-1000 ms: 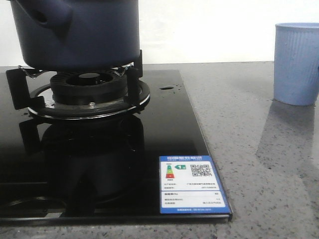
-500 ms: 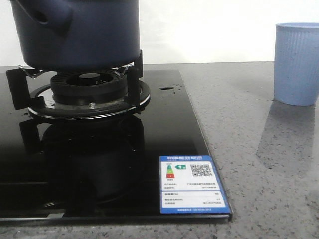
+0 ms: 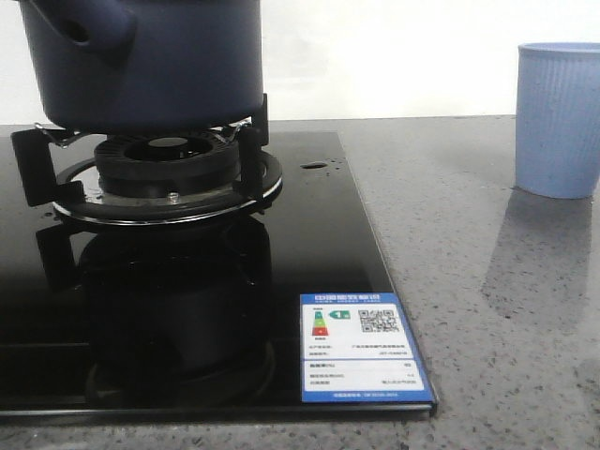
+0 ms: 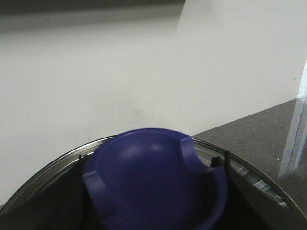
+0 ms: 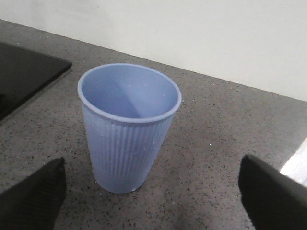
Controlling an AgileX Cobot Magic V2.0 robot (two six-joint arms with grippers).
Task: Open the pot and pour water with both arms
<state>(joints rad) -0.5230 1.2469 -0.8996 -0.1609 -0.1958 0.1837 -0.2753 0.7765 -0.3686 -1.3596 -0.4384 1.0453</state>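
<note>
The dark navy pot [image 3: 150,61] sits on the gas burner [image 3: 169,169] at the far left, its stubby side handle [image 3: 89,23] pointing left; its top is cut off in the front view. In the left wrist view, a dark blue lid knob [image 4: 153,177] fills the space between my left gripper's [image 4: 149,160] fingers, which press its sides, with the lid's metal rim [image 4: 53,165] arcing behind. My right gripper [image 5: 151,201] is open, with black fingertips [image 5: 29,196] wide apart, just short of the light blue ribbed cup [image 5: 127,129]. Neither gripper shows in the front view.
The black glass stove top [image 3: 309,234] carries a blue energy label [image 3: 361,347] near its front right corner. The cup [image 3: 561,117] stands upright on the grey speckled counter [image 3: 487,309] at the far right. A white wall runs behind.
The pot and cup stay in place. Only the dark reflections in the stove glass at the lower left have shifted slightly.
</note>
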